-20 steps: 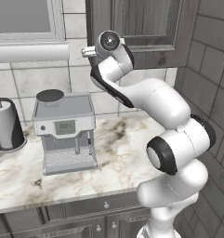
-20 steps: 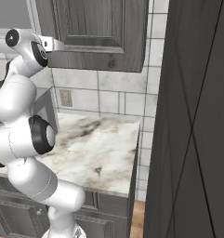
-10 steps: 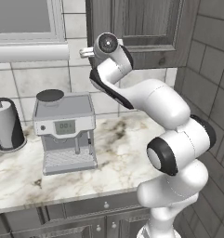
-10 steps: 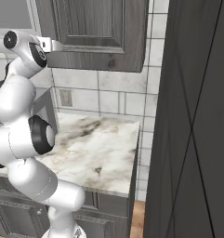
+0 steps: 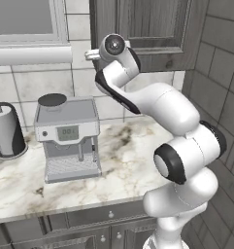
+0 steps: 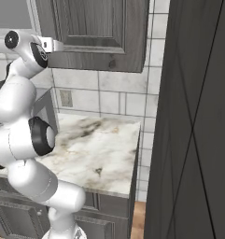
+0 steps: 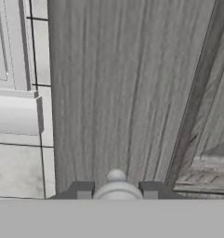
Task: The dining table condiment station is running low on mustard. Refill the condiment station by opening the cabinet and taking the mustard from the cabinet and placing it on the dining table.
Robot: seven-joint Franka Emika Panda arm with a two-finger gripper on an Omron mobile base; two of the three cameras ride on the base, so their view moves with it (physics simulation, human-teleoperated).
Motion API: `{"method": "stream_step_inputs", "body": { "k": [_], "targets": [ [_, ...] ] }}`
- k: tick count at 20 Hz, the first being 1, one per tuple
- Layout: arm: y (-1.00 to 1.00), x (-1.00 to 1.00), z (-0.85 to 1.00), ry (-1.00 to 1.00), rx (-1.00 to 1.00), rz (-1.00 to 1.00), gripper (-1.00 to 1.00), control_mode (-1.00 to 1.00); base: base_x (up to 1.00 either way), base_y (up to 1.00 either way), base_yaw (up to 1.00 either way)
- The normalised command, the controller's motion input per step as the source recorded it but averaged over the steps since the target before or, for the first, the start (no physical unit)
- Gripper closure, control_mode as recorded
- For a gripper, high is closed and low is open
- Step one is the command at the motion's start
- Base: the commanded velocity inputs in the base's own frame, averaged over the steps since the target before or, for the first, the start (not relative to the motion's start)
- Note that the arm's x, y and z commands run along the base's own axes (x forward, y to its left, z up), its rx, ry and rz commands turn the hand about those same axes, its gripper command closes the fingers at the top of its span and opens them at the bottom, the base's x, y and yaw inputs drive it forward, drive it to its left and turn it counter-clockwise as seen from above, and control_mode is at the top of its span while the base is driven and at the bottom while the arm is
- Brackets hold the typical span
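The cabinet (image 5: 152,29) is a dark grey wood-grain wall unit above the counter, and its recessed-panel door (image 6: 95,28) is closed. My gripper (image 5: 91,54) is raised to the door's lower left corner (image 7: 113,83). In the hand view a small pale round knob (image 7: 115,179) sits between the two dark fingertips (image 7: 83,188), which press against its sides. From the right base view my gripper (image 6: 58,45) is at the door's knob. The mustard is hidden and the dining table is out of view.
A grey coffee machine (image 5: 67,138) and a paper towel holder (image 5: 7,131) stand on the marbled wall counter (image 5: 123,146). A window frame (image 5: 26,29) lies left of the cabinet. A tall dark panel (image 6: 198,116) walls the right side.
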Motion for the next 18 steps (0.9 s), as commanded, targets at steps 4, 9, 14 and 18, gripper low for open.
{"method": "stream_step_inputs", "body": {
  "k": [4,9,14,18],
  "targets": [
    [0.00,-0.38,0.14,0.00,-0.01,0.00,1.00,-1.00,0.00,0.00,0.00],
    [0.00,-0.73,0.18,0.00,-0.03,0.00,1.00,-1.00,0.00,0.00,0.00],
    [0.00,-0.95,0.27,0.00,-0.04,0.00,1.00,-1.00,0.00,0.00,0.00],
    [0.00,-1.00,0.32,0.00,-0.04,0.00,1.00,-1.00,0.00,0.00,0.00]
  ]
}}
